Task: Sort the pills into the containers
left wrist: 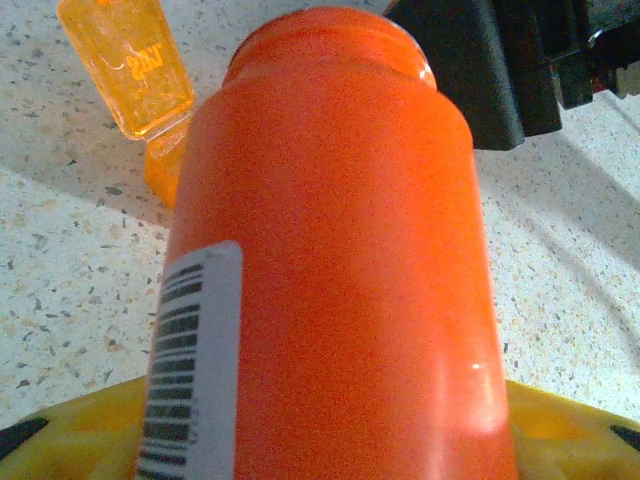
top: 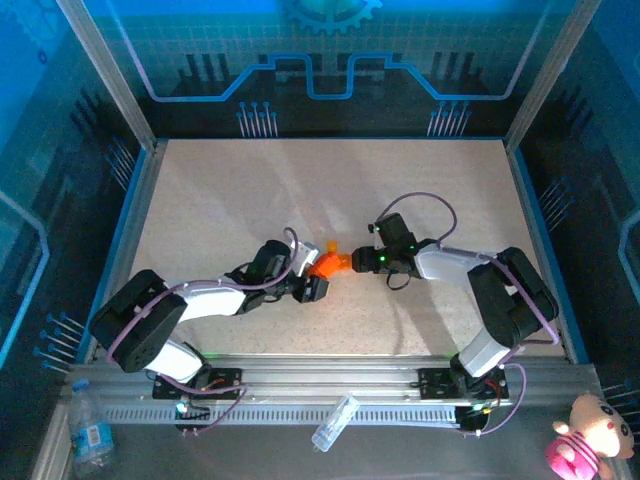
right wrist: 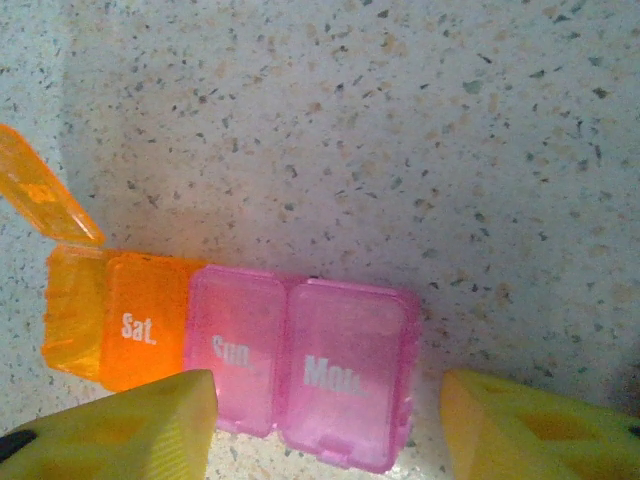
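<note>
Pill containers, a short strip of translucent orange and pink plastic compartments, lie on the speckled white tabletop between the parted yellow fingers of the right gripper, with the end orange lid flipped up. The left gripper clamps a tall orange cylindrical plastic bottle bearing a barcode label, near the strip.

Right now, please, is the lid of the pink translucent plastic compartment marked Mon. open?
No, the pink Mon. compartment is shut; the orange end lid stands open.

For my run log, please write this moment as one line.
left claw: shut on orange bottle | right claw: open, near containers | containers: end orange lid up, Sat., Sun., Mon. lids closed
</note>
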You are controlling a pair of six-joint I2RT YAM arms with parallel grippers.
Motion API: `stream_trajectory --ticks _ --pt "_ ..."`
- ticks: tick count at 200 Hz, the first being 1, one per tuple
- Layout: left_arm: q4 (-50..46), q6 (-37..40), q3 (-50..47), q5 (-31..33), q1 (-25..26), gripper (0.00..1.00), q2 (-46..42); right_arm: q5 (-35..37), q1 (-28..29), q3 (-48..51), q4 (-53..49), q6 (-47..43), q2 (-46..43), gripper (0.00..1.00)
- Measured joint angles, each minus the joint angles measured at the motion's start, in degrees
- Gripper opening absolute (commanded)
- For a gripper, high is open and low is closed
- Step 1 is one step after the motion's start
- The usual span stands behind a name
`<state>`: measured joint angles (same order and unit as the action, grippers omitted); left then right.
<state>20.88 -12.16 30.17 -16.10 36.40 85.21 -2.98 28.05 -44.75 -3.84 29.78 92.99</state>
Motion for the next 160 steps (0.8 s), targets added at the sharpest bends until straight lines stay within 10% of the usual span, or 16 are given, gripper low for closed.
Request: stream_trajectory --ticks 160 --pt "-9.94 0.00 6.49 3.04 -0.15 0.00 2.93 -0.68 -0.26 -0.92 3.13 1.77 2.45 0.59"
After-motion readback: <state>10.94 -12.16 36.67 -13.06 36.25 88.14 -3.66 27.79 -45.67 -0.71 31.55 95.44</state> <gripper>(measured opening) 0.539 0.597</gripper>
